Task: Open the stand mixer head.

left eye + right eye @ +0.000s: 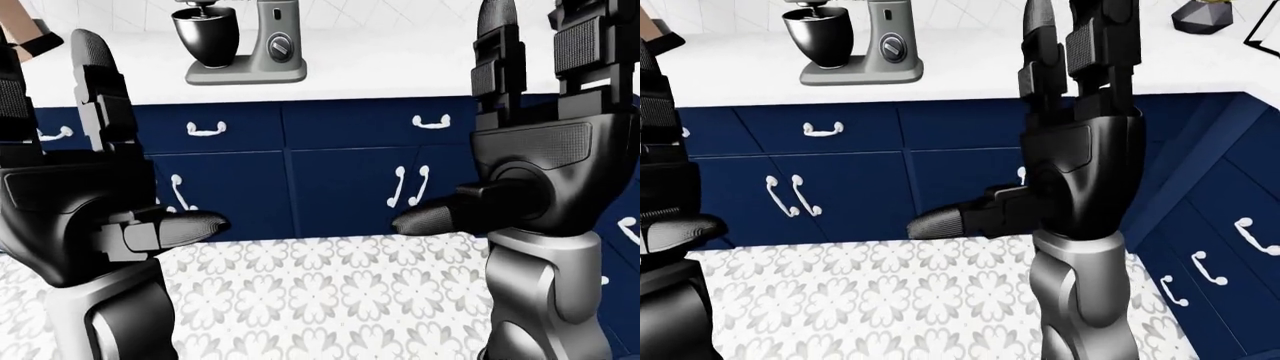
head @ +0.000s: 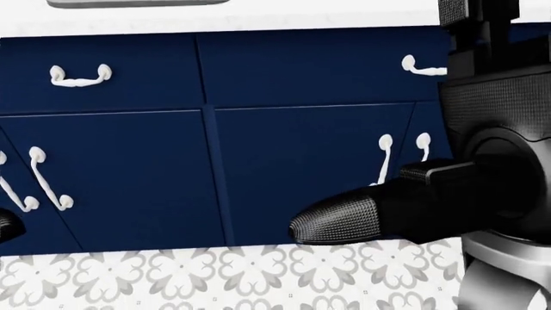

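Nearest to the cameras are the robot's two hands, both raised with the palms turned toward each other. The left hand (image 1: 95, 202) has its fingers straight up and its thumb pointing inward; it holds nothing. The right hand (image 1: 540, 172) stands the same way, fingers spread upward and thumb (image 2: 344, 219) pointing toward the left hand, also empty. Between and below the two hands lies the patterned floor (image 1: 320, 292), and nothing stands on the part that shows.

Beyond the hands is a row of dark blue cabinets (image 1: 340, 172) with white handles (image 1: 408, 186). They are well apart from both hands. Above them runs the white counter (image 1: 400, 71).

On this counter, above and between the hands and nearer to the left hand's side in the left-eye view, stands the stand mixer (image 1: 245, 41). Its dark bowl (image 1: 205, 34) sits under the head (image 1: 240, 4), which is cut off by the top edge of the view. The head seems to be down, but this cannot be said for sure.

The step in hand appears to be the approach: the mixer is far from both hands and not touched. The next move probably calls for walking closer to the counter until the mixer is in reach, then bringing one hand up to the head to lift it.
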Robot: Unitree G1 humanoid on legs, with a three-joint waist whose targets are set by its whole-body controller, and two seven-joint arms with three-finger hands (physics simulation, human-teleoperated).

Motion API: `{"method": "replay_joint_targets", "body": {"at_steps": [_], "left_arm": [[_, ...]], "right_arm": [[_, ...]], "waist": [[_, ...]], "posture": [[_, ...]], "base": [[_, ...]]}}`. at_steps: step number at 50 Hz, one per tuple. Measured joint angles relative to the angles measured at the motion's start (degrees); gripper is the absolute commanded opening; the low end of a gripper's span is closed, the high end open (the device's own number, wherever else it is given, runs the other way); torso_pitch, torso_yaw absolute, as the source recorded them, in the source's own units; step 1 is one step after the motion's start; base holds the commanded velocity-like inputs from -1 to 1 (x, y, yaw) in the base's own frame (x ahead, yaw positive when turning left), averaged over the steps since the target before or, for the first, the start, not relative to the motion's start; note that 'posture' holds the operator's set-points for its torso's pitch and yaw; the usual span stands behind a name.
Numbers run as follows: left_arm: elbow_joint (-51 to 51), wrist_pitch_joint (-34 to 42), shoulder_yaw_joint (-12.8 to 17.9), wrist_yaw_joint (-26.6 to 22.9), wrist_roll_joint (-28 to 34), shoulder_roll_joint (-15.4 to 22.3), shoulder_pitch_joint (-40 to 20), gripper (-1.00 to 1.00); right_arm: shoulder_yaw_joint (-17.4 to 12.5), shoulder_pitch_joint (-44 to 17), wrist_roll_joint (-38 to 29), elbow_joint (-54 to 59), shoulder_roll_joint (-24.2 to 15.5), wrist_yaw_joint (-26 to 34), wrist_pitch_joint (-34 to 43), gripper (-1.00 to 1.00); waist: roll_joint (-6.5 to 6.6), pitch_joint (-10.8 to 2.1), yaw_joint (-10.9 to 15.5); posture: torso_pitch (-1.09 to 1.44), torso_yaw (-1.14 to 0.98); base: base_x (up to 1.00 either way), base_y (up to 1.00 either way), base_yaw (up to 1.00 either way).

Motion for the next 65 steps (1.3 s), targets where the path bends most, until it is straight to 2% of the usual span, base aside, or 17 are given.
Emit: {"method": "replay_joint_targets", "body": {"at_steps": [5,10,14,18,20,24,27,31,35,40,43,49,52,56,58,62,65], "left_arm": [[-0.44,0.3,-0.73,-0.09,-0.19,-0.09,0.65,1.0],[-0.98,-0.45,-0.41,-0.09,-0.29,0.1,-0.03,1.0],[0.34,-0.34,0.11,0.58,-0.09,-0.42,1.76,1.0],[0.51,0.09,-0.41,0.33,-0.08,-0.2,1.01,1.0],[-0.5,-0.26,-0.68,0.04,0.14,-0.6,1.07,1.0],[-1.21,-0.55,-0.77,-0.59,0.03,-0.22,0.62,1.0],[-0.97,-0.47,-0.49,-0.3,0.06,-0.61,1.48,1.0],[-0.7,-0.15,-0.4,-0.46,-0.1,-0.22,1.59,1.0],[-0.84,-0.25,0.31,0.04,-0.09,-0.14,1.43,1.0],[-0.57,-0.31,-0.08,-0.18,-0.04,-0.11,0.97,1.0],[-0.84,-0.82,0.42,-0.25,0.01,-0.01,1.03,1.0],[0.99,-0.22,0.43,0.16,-0.22,0.11,0.88,1.0],[-0.36,-0.49,0.04,-0.11,-0.31,-0.01,0.62,1.0],[-0.81,-0.21,-0.28,-0.5,-0.54,0.2,1.08,1.0],[0.15,0.21,0.74,0.01,-0.46,0.45,1.52,1.0],[-1.17,-0.85,1.9,0.18,-0.4,0.58,1.5,1.0],[-1.12,-1.01,1.57,0.12,-0.52,0.53,1.76,1.0]], "right_arm": [[-1.13,0.84,-0.79,0.14,-0.45,0.73,-0.04,1.0],[1.33,1.75,-3.55,-0.29,0.79,3.6,-1.71,1.0],[3.43,4.19,-4.99,0.44,1.43,6.15,-1.72,1.0],[2.48,3.9,-5.99,1.38,1.68,6.72,-0.9,1.0],[2.63,4.23,-6.42,0.23,1.69,6.86,-1.57,1.0],[2.58,4.3,-7.14,-0.39,1.88,7.25,-2.12,1.0],[3.27,4.85,-7.07,-0.8,2.07,7.96,-1.79,1.0],[3.03,5.22,-7.03,0.1,2.58,7.7,-1.11,1.0],[3.94,5.16,-6.64,-0.99,2.57,8.39,-1.35,1.0],[3.22,4.92,-6.36,-1.06,2.38,8.22,-1.89,1.0],[3.45,5.03,-5.8,-1.51,2.36,8.43,-2.73,1.0],[3.07,4.9,-6.21,1.08,2.31,8.4,-0.27,1.0],[3.24,4.71,-6.46,-1.12,1.96,8.47,-1.11,1.0],[3.38,5.88,-7.36,-0.68,2.32,8.67,-0.62,1.0],[4.38,5.93,-6.75,-0.49,3.04,9.12,0.48,1.0],[7.09,6.92,-7.12,-2.02,3.35,10.91,-0.42,1.0],[6.91,7.19,-7.3,-1.95,3.45,11.6,-0.53,1.0]], "waist": [[-2.45,-0.52,-0.91],[2.44,0.69,-1.94],[-2.28,3.44,-1.51],[-1.91,1.67,-0.78],[-3.49,1.67,-1.35],[1.07,0.13,-1.69],[1.48,1.97,-1.11],[3.94,0.93,-0.86],[0.92,1.51,-0.64],[1.46,0.04,-0.47],[-1.29,2.11,0.35],[0.41,0.51,0.07],[-1.91,1.66,-0.56],[2.09,1.59,-1.66],[1.26,3.16,-1.21],[0.47,0.71,-0.5],[-1.06,3.15,0.3]], "posture": [[0.0,0.0],[0.0,0.0],[0.0,0.0],[0.0,0.0],[0.0,0.0],[0.0,0.0],[0.0,0.0],[0.0,0.0],[0.0,0.0],[0.0,0.0],[0.0,0.0],[0.0,0.0],[0.0,0.0],[0.0,0.0],[0.0,0.0],[0.0,0.0],[0.0,0.0]], "base": [[0.0,0.7,0.0],[0.0,0.2,0.0],[0.0,0.68,0.0],[0.0,0.54,0.0],[0.0,0.66,0.0],[0.0,0.25,0.0],[0.0,0.82,0.0],[0.0,0.4,0.0],[0.0,0.53,0.0],[0.0,0.36,0.0],[0.0,0.33,0.0],[0.0,0.27,0.0],[0.0,0.67,0.0],[0.05,0.02,0.0],[0.38,0.14,0.0],[0.25,0.0,0.0],[1.0,0.0,0.0]]}}
